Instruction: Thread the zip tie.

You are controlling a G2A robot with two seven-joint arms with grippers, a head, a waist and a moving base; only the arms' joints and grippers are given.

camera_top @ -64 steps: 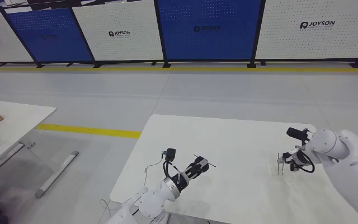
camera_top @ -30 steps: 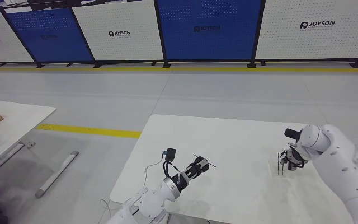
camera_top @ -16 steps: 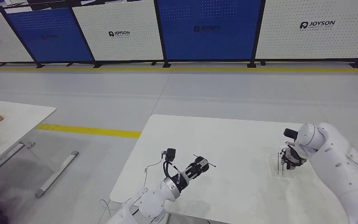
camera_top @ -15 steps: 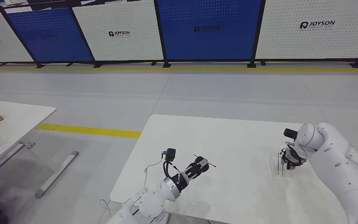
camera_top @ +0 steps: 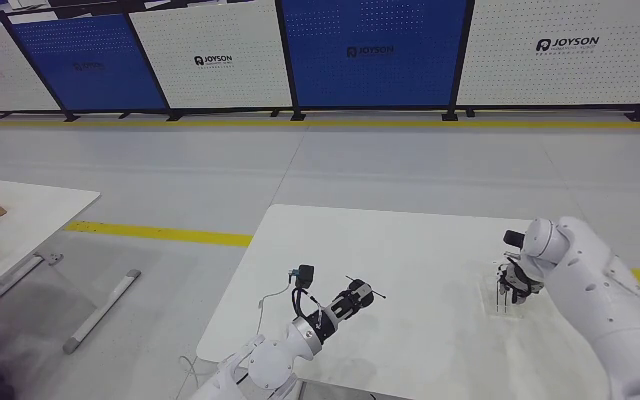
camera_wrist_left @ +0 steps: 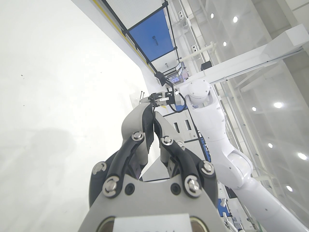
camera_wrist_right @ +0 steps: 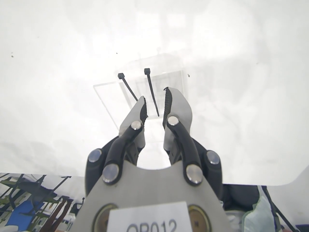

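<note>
- First tie (camera_wrist_right: 152, 92) lies about level, head to the far side, in a clear base (camera_wrist_right: 107, 95) on the right side of the desk (camera_top: 420, 260).
- It sits between the spread fingers of the right claw (camera_wrist_right: 154, 101); no contact seen with either pad.
- Second tie (camera_wrist_right: 128, 86) lies about level in the same base, just beside the claw's outer side.
- Third tie (camera_top: 378, 294) lies crosswise in the left claw (camera_top: 357, 294), pads clamped on it.
- The left claw is over the near-left part of the desk, well apart from the base.
</note>
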